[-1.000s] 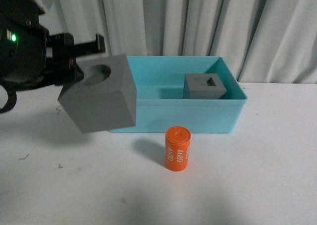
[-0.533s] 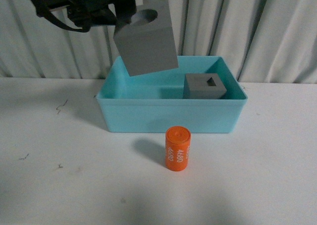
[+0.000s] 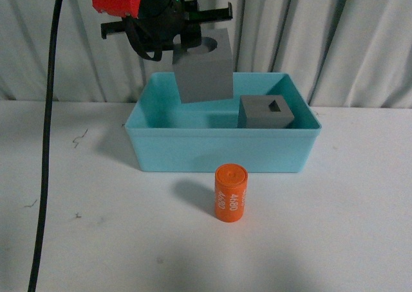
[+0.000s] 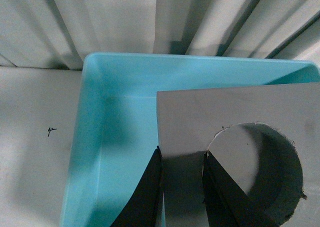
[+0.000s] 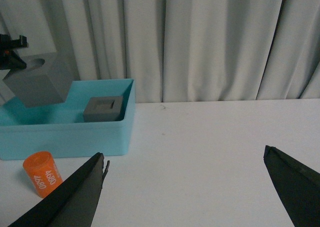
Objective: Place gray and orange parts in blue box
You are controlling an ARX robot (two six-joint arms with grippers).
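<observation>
My left gripper (image 3: 193,40) is shut on the gray cube with the round recess (image 3: 205,70), pinching the wall between its edge and the recess (image 4: 182,157). It hangs tilted in the air over the left half of the blue box (image 3: 219,155). The gray cube with the rectangular recess (image 3: 265,112) rests inside the box at its right. The orange cylinder marked 4680 (image 3: 230,193) stands upright on the table just in front of the box. My right gripper (image 5: 185,159) is open above bare table, well to the right of the box (image 5: 65,134).
A white table (image 3: 335,228) runs under everything, with gray curtains (image 3: 322,35) close behind the box. A black cable (image 3: 46,150) hangs down at the left of the front view.
The left arm has carried the round-recess cube up from the box's left front corner and rightward, over the box. The other cube and the orange cylinder have not moved.
</observation>
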